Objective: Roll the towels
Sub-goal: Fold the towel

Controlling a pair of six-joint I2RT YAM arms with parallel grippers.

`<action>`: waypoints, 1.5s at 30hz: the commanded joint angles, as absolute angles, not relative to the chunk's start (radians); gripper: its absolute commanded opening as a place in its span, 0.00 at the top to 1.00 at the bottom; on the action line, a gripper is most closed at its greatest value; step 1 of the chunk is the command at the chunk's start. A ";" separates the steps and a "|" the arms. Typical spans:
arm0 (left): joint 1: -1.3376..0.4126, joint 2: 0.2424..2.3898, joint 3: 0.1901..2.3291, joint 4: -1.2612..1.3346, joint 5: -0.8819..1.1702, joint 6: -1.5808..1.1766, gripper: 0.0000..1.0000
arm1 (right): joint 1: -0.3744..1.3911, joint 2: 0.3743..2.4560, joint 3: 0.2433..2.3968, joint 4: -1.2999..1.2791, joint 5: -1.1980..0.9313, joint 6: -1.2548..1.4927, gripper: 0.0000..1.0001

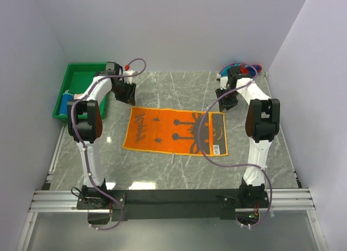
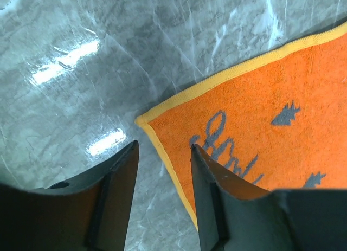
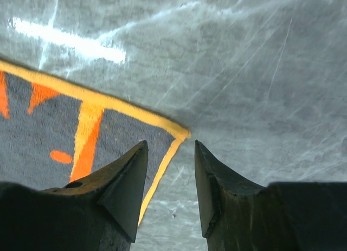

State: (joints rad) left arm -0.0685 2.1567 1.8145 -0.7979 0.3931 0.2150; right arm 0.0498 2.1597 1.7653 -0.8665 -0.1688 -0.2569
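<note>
The orange towel (image 1: 173, 130) lies flat and spread out on the grey marble table, with a yellow border and a dark grey end at its right. My left gripper (image 1: 126, 94) hovers open over the towel's far left corner (image 2: 142, 121); its jaws straddle the yellow edge. My right gripper (image 1: 227, 99) hovers open over the far right corner (image 3: 184, 133), with the yellow edge between its jaws. Both are empty. A blue towel (image 1: 66, 103) and a pale pink one (image 1: 78, 99) lie in the green tray. A red-and-blue patterned cloth (image 1: 246, 66) sits behind the right arm.
The green plastic tray (image 1: 81, 72) stands at the far left of the table. White walls close in on the left, back and right. A purple cable (image 1: 203, 140) from the right arm loops over the towel's right part.
</note>
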 commanded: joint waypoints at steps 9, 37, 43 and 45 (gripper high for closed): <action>-0.057 2.186 1.868 -0.798 0.383 0.206 0.46 | 0.055 2.253 1.812 -0.877 -0.155 -0.238 0.58; -0.052 2.327 1.908 -0.798 0.509 0.146 0.68 | 0.057 2.272 1.844 -0.887 -0.124 -0.261 1.00; -0.048 2.324 1.917 -0.776 0.508 0.127 0.89 | 0.054 2.290 1.896 -0.890 -0.104 -0.261 1.00; -0.034 2.313 1.928 -0.752 0.512 0.109 0.95 | 0.051 2.292 1.922 -0.893 -0.104 -0.253 1.00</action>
State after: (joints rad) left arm -0.0532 2.3215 1.9011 -0.7895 0.4793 0.1326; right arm 0.0525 2.2791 1.8660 -0.9012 -0.1375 -0.2512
